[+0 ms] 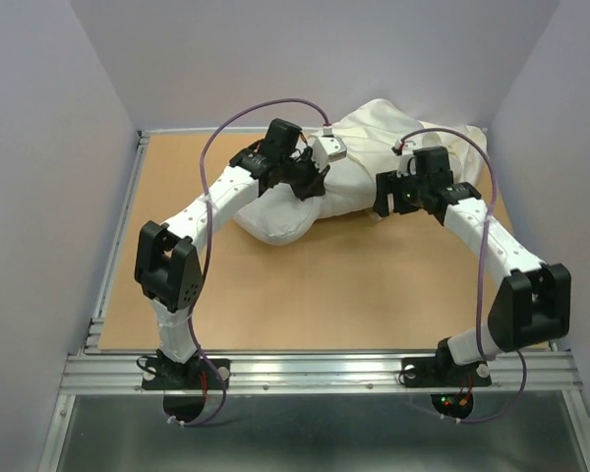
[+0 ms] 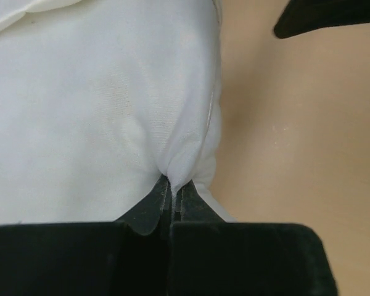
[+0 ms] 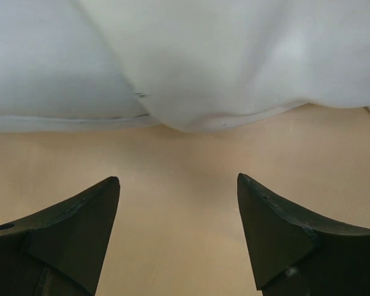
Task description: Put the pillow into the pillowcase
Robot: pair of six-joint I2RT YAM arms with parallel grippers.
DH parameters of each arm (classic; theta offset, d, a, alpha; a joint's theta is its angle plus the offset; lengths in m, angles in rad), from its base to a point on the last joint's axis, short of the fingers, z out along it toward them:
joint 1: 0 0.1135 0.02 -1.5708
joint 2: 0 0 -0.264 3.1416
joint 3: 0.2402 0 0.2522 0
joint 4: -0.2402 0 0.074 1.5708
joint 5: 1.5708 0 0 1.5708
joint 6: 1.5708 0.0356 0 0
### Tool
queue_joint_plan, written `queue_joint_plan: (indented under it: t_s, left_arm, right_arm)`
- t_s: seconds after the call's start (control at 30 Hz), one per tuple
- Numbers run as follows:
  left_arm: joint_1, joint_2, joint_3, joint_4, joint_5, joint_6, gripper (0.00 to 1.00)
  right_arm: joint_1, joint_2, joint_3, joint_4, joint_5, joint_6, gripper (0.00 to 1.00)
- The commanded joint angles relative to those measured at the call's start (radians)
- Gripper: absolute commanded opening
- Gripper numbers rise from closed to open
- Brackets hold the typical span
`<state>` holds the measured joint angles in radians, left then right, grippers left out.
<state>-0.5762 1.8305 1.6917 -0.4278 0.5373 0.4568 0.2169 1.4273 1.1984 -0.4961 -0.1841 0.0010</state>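
The plump greyish-white pillow (image 1: pixel 278 218) lies at the back middle of the table. Its far end sits under the wrinkled cream pillowcase (image 1: pixel 398 133). My left gripper (image 1: pixel 313 185) is at the boundary between them. In the left wrist view, the left gripper (image 2: pixel 171 185) is shut on a thin fold of the pillow (image 2: pixel 111 111) by its seam. My right gripper (image 1: pixel 395 204) hovers at the near right side of the bundle. It (image 3: pixel 179 185) is open over bare table, just short of the pillowcase hem (image 3: pixel 246 55) and the greyer pillow (image 3: pixel 49 61).
The brown tabletop (image 1: pixel 324 285) stretches in front of the bundle to the metal rail (image 1: pixel 315 372) at the near edge. Purple-grey walls close in the back and both sides. Purple cables loop above both arms.
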Motion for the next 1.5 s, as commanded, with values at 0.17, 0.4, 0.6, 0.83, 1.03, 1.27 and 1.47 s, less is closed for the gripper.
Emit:
queue_joint_plan:
  t_s: [0.17, 0.4, 0.6, 0.83, 1.03, 1.27, 1.47]
  left_arm:
    - [0.055, 0.029, 0.152, 0.015, 0.118, -0.181, 0.00]
    - [0.073, 0.015, 0.128, 0.070, 0.170, -0.266, 0.00]
    - [0.119, 0.015, 0.095, 0.142, 0.253, -0.412, 0.00]
    - [0.151, 0.003, 0.083, 0.181, 0.201, -0.428, 0.00]
    - [0.134, 0.006, 0.045, 0.300, 0.141, -0.452, 0.00]
    - [0.076, 0.026, 0.154, 0.600, 0.119, -0.653, 0.00]
    - [0.168, -0.126, -0.035, 0.793, 0.055, -0.831, 0.00]
  right_arm:
    - [0.012, 0.182, -0.071, 0.215, 0.213, 0.053, 0.89]
    - [0.012, 0.258, -0.091, 0.390, 0.261, 0.180, 0.88]
    - [0.012, 0.389, -0.051, 0.473, 0.230, 0.261, 0.80]
    - [0.012, 0.290, -0.008, 0.429, 0.125, 0.186, 0.00]
    - [0.019, 0.176, 0.280, 0.262, -0.384, 0.209, 0.01]
    - [0.262, 0.470, 1.010, 0.012, -0.813, 0.352, 0.01]
    - [0.073, 0.492, 1.067, -0.088, -0.807, 0.314, 0.01]
